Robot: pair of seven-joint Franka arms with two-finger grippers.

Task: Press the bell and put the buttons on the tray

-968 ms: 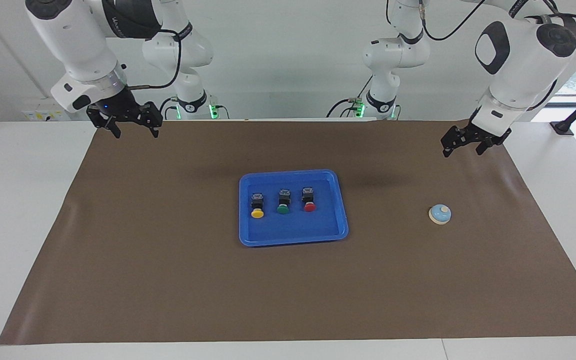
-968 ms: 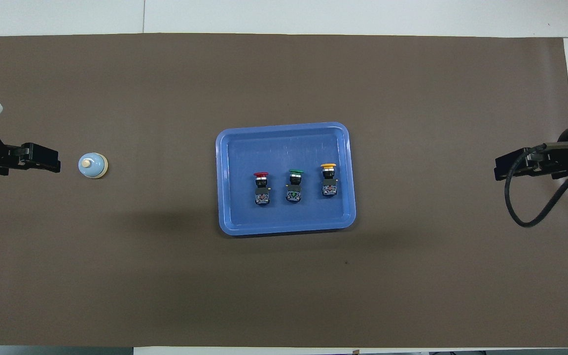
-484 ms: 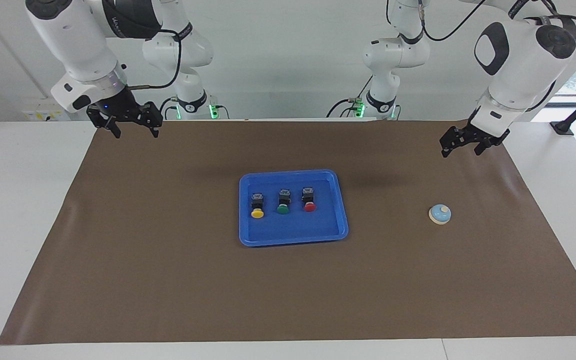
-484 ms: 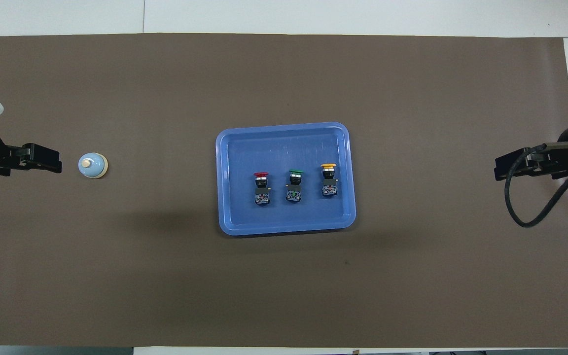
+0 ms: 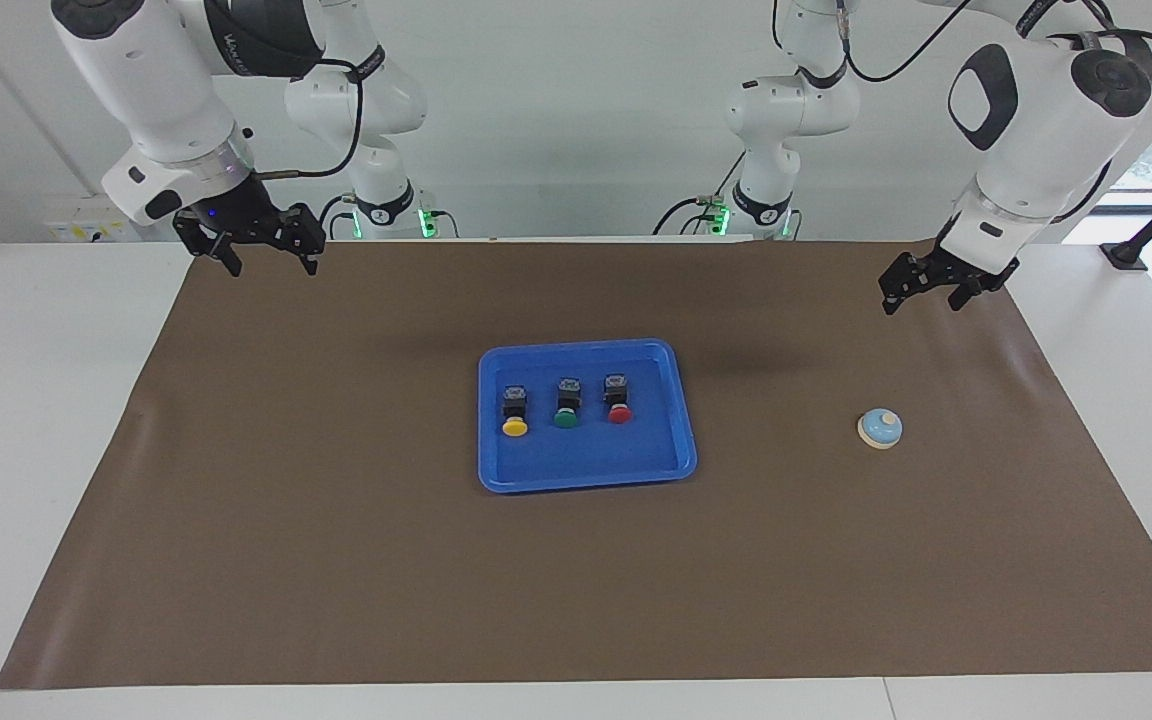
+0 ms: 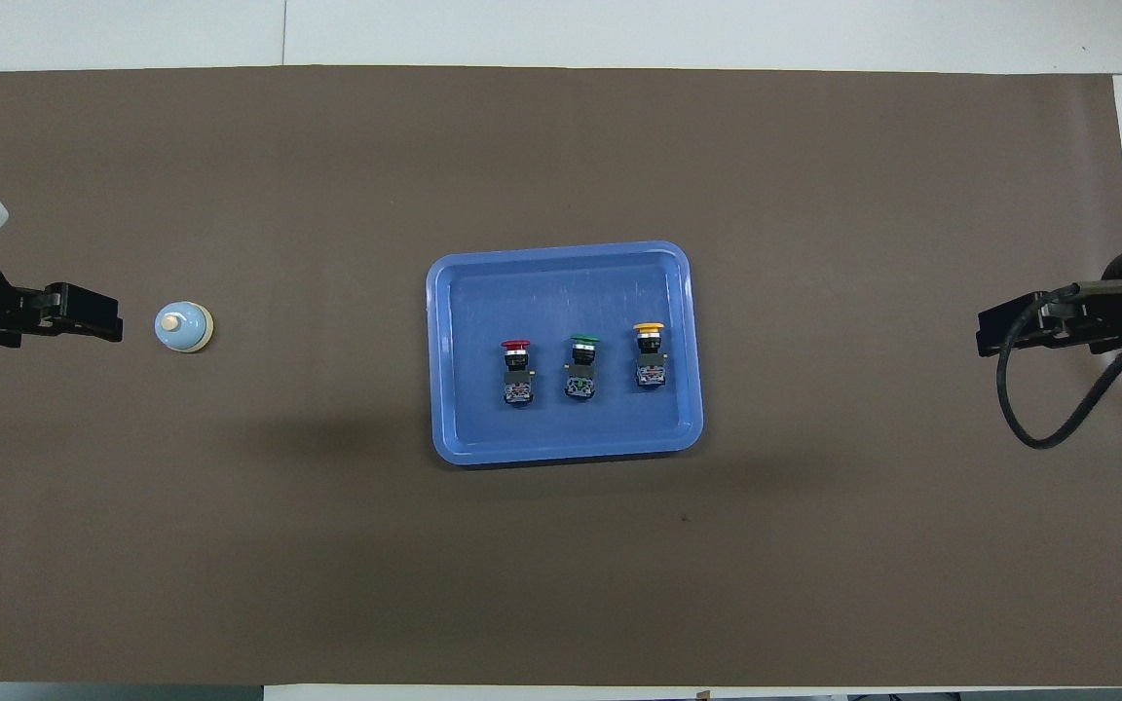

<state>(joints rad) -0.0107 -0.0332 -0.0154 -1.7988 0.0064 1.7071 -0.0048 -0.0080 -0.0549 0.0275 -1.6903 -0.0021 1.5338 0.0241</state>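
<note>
The blue tray (image 5: 586, 480) lies mid-mat; it also shows in the overhead view (image 6: 561, 450). Three buttons stand in a row in it: yellow (image 5: 514, 413), green (image 5: 566, 405) and red (image 5: 618, 400). In the overhead view they are the red (image 6: 516, 365), green (image 6: 581, 362) and yellow (image 6: 650, 352) buttons. The bell (image 5: 879, 428) sits on the mat toward the left arm's end, also seen from overhead (image 6: 183, 326). My left gripper (image 5: 922, 298) hangs open and empty, raised over the mat at that end, apart from the bell. My right gripper (image 5: 270, 262) hangs open and empty over the mat's other end.
A brown mat (image 5: 336, 560) covers most of the white table. The arm bases (image 5: 756, 205) stand at the robots' edge. A black cable (image 6: 1048, 409) loops from the right wrist.
The left gripper has shifted very slightly. The bell, tray, buttons and right arm have not moved.
</note>
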